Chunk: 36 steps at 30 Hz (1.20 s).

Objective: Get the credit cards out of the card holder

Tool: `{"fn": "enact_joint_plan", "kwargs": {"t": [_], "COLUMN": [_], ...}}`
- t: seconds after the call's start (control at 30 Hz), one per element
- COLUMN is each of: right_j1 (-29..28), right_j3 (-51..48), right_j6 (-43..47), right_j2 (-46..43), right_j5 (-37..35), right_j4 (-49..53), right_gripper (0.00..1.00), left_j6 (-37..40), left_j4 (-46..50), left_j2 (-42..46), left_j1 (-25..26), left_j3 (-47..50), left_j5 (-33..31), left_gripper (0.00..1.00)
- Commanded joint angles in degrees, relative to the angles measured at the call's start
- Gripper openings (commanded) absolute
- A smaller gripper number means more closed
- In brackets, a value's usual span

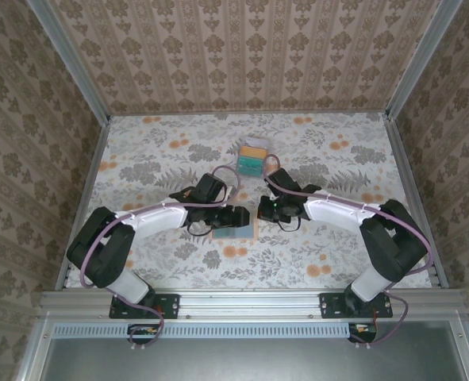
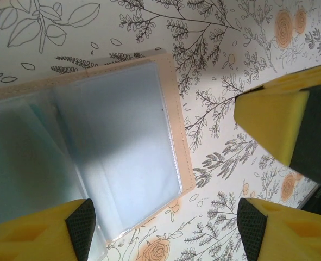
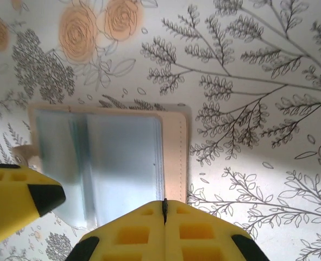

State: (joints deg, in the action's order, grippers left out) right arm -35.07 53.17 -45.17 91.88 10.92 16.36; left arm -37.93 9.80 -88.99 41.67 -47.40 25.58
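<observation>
The card holder (image 1: 236, 232) lies open and flat on the table, grey-blue panels up with tan edging (image 2: 174, 109). My left gripper (image 1: 236, 215) hovers over its right part, open, its fingers (image 2: 41, 236) astride the holder's corner (image 2: 122, 141). My right gripper (image 1: 267, 209) is shut, with its tip (image 3: 164, 202) over the near edge of the holder's right panel (image 3: 122, 157). An orange card (image 1: 255, 148) and a teal card (image 1: 250, 165) lie together on the table behind the holder. I cannot tell whether a card sits in the sleeves.
The floral tablecloth (image 1: 337, 254) is bare to the right and left of the arms. Patterned walls (image 1: 242, 48) close in the back and sides. The right gripper's yellow finger (image 2: 274, 117) shows close beside the left one.
</observation>
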Motion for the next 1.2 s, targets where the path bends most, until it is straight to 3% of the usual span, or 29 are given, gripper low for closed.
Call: {"fn": "enact_joint_plan", "kwargs": {"t": [0.0, 0.4, 1.17], "right_j1": [0.2, -0.8, -1.6], "right_j3": [-1.2, -0.8, 0.1], "right_j6": [0.2, 0.0, 0.6], "right_j2": [1.5, 6.8, 9.4], "right_j5": [0.6, 2.8, 3.6], "right_j4": [0.0, -1.9, -1.9], "right_gripper": [0.08, 0.11, 0.09], "left_j6": [0.3, 1.0, 1.6], "left_j4": [0.0, 6.6, 6.0], "left_j2": [0.7, 8.3, 2.5], "left_j1": [0.3, -4.5, -4.6], "left_j3": [-1.3, 4.6, 5.6], "left_j5": [0.8, -5.6, -4.7], "left_gripper": [0.73, 0.75, 0.73]}}
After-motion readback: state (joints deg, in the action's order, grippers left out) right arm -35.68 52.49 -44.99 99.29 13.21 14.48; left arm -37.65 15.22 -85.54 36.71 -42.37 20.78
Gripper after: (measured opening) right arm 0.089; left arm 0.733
